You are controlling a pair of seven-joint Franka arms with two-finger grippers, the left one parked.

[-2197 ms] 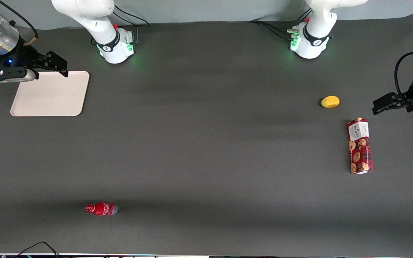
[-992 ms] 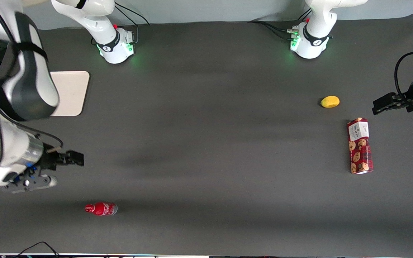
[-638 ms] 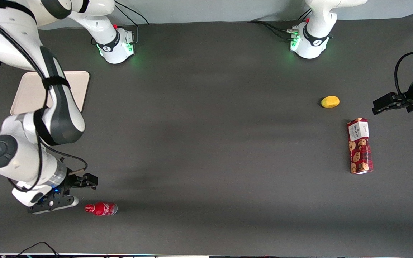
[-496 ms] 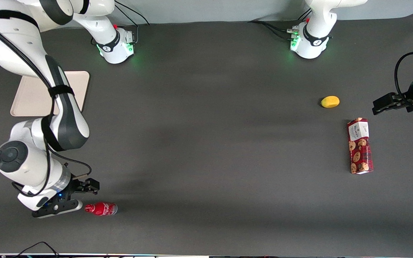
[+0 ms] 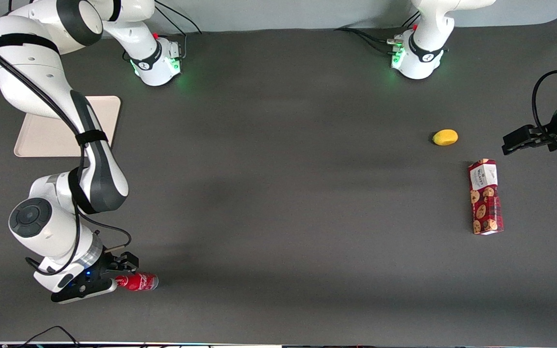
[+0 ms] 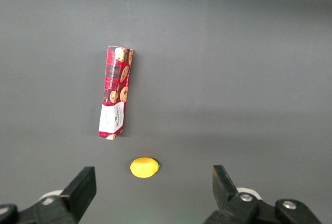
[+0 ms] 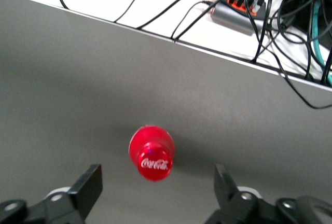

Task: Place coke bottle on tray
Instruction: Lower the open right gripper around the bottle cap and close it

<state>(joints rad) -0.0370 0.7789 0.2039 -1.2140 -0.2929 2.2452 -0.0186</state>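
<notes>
The coke bottle (image 5: 138, 281), small, red, with a silvery base, stands upright on the dark table, near the edge closest to the front camera, toward the working arm's end. My right gripper (image 5: 123, 270) is above the bottle's cap end, open and empty. In the right wrist view the red cap with white script faces the camera (image 7: 154, 163), just ahead of the gripper (image 7: 158, 183) and between the lines of its spread fingers (image 7: 91, 182). The cream-white tray (image 5: 36, 140) lies farther from the front camera, partly covered by my arm.
A red cookie box (image 5: 485, 196) and a yellow fruit (image 5: 445, 137) lie toward the parked arm's end; both show in the left wrist view, box (image 6: 115, 92) and fruit (image 6: 144, 167). Cables (image 7: 249, 6) lie past the table edge near the bottle.
My right gripper has travelled from above the tray toward the front camera and come down toward the bottle's cap end. The bottle has not moved.
</notes>
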